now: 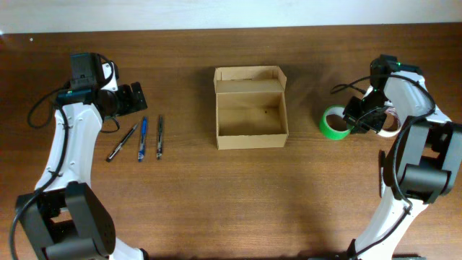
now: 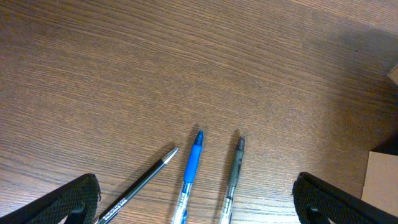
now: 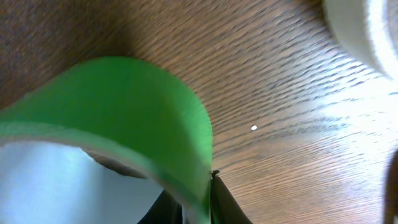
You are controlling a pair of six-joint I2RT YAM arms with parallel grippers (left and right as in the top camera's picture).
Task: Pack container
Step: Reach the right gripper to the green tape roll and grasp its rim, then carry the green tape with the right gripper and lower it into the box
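The container (image 1: 250,136), an open tan cardboard box with its flap lid folded back, stands at the table's middle and holds nothing visible. Three pens lie left of it: a black one (image 1: 122,141), a blue one (image 1: 143,138), a dark grey one (image 1: 159,136); they also show in the left wrist view, black (image 2: 140,185), blue (image 2: 191,172), grey (image 2: 234,173). My left gripper (image 2: 193,208) is open above the pens' far ends. My right gripper (image 3: 198,202) is shut on the wall of a green tape roll (image 3: 134,106), right of the box in the overhead view (image 1: 333,123).
A white tape roll (image 1: 390,124) lies right of the green one, partly under my right arm; it shows at the top right of the right wrist view (image 3: 367,31). A corner of the box shows at the right edge of the left wrist view (image 2: 380,180).
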